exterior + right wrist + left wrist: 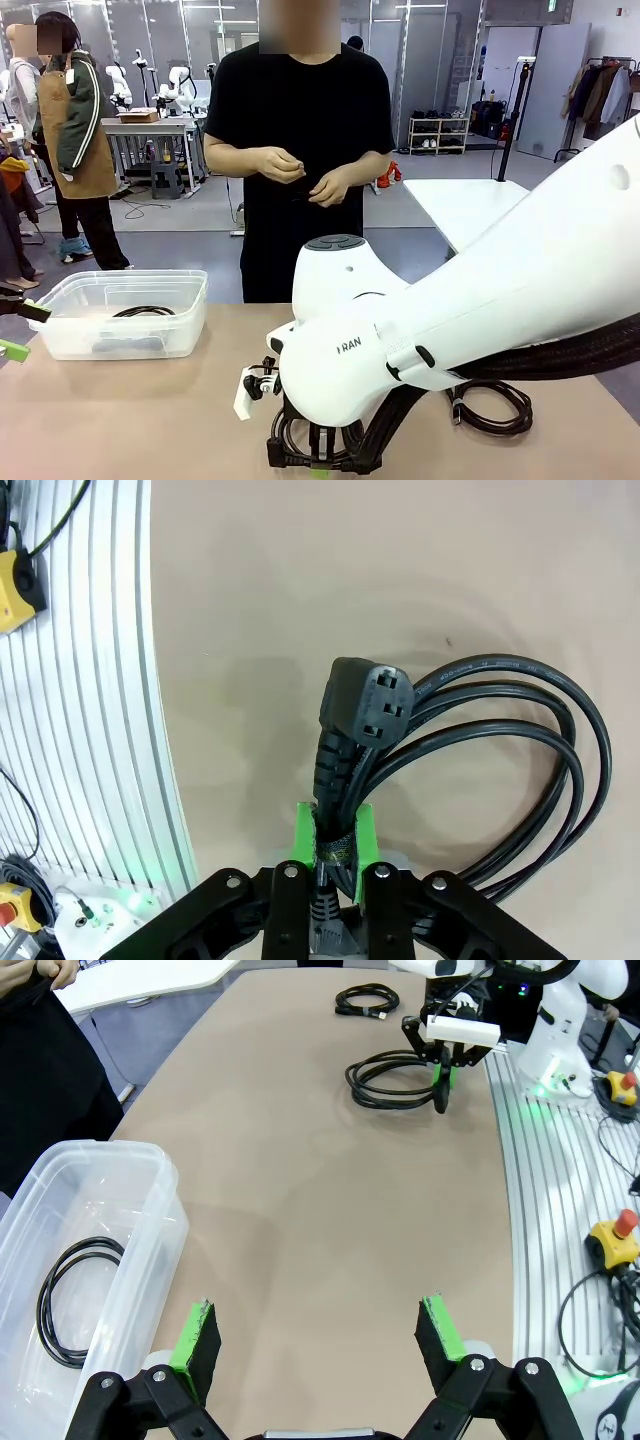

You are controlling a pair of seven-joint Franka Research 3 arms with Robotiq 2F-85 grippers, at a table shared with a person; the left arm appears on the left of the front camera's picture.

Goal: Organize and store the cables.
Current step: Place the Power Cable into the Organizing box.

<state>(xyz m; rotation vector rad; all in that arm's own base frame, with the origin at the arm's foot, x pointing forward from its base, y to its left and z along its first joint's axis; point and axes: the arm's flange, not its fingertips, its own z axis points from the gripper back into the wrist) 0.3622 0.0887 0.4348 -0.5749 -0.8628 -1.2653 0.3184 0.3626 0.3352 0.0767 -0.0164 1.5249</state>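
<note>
1. The right gripper (333,820) has its green pads clamped on a coiled black cable (500,750) just behind its three-hole plug (378,705). The coil is held just above the table (300,580).
2. The left gripper (318,1335) hovers with its fingers wide apart beside a clear bin (140,1260), which holds another coil (70,1300).
3. A third coil (367,1000) lies farther along the table.
4. The right arm (500,290) reads "FRAN"; the rest of the word is hidden.
5. The person's hands (278,165) pinch something dark, possibly a cable.

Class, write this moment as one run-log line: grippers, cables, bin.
left gripper: open, beside bin | right gripper: shut on power cable | bin: one cable coil inside
</note>
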